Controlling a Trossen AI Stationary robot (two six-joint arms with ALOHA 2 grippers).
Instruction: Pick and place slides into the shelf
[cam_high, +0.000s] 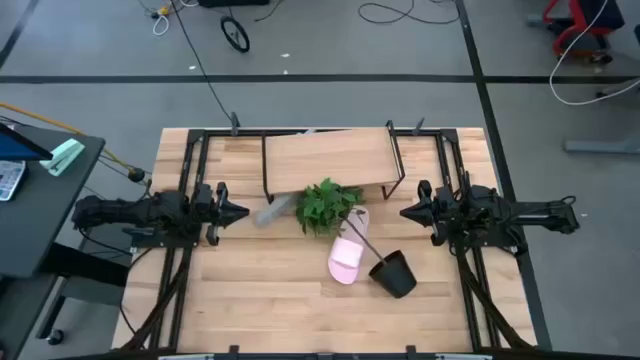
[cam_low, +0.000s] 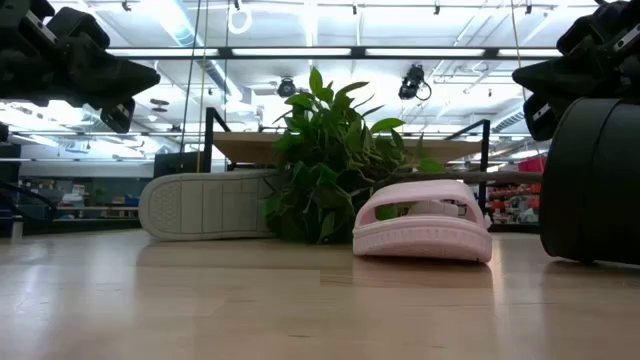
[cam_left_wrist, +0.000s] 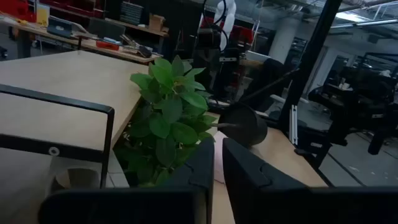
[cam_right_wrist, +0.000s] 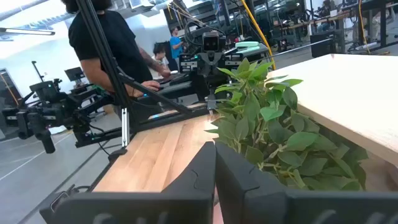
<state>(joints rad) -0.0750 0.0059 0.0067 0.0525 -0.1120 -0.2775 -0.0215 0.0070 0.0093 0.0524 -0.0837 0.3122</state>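
slides: one pink slide (cam_high: 348, 256) lies mid-tabletop, just in front of the plant (cam_high: 326, 205); one grey slide (cam_high: 272, 211) on its side beside the plant, at the shelf's front edge
shelf (cam_high: 325, 158): at the far side of the tabletop (cam_high: 250, 290), top bare
pot (cam_high: 394, 274): black, tipped over, near the pink slide
left pincer (cam_high: 237, 211): closed, holds nothing, left of the plant
right pincer (cam_high: 408, 212): closed, holds nothing, right of the plant
person (cam_right_wrist: 106, 37): dark shirt, beyond the tabletop in the right wrist view

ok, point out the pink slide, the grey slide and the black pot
pink slide (cam_low: 425, 213): low view, on its wide strap.
grey slide (cam_low: 205, 205): low view, on its ribbed sole, which faces the camera.
black pot (cam_high: 396, 273): high view, on the side wall of the tipped pot.
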